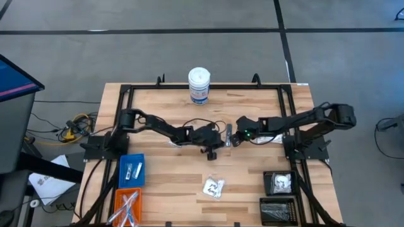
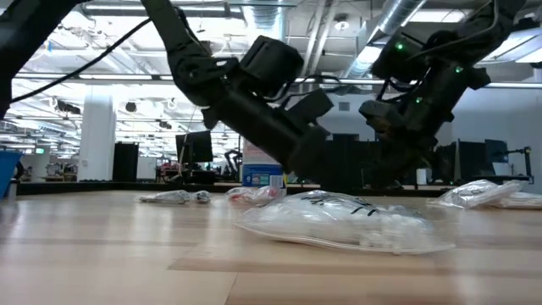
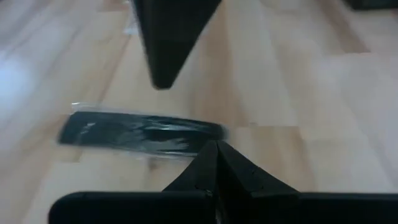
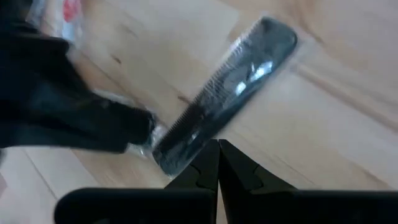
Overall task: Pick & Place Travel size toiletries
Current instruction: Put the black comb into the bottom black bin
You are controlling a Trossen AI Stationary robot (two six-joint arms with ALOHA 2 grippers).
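Observation:
A slim black comb in a clear wrap (image 4: 230, 87) lies flat on the wooden table (image 1: 170, 183) at its middle, also visible in the left wrist view (image 3: 143, 134). My left gripper (image 3: 216, 152) is shut, low over the table, its tips at one end of the comb. My right gripper (image 4: 217, 152) is shut too, tilted down, its tips beside the same end of the comb. In the high view the two grippers (image 1: 219, 136) (image 1: 235, 134) face each other across the comb. A clear packet with white contents (image 1: 213, 186) lies nearer the front edge. My left gripper has its shut tips right at the comb's wrap end (image 3: 219, 132), coming in low from the table's left; I cannot tell whether it touches. My right gripper has its shut tips next to the comb's end (image 4: 180, 152), slanting down from the right; touching or not, I cannot tell.
A white canister with a blue label (image 1: 199, 85) stands at the far edge. A blue bin (image 1: 130, 170) and an orange bin (image 1: 126, 205) sit front left, two black bins (image 1: 279, 183) (image 1: 278, 209) front right. More clear packets (image 2: 174, 196) (image 2: 483, 193) lie about the table.

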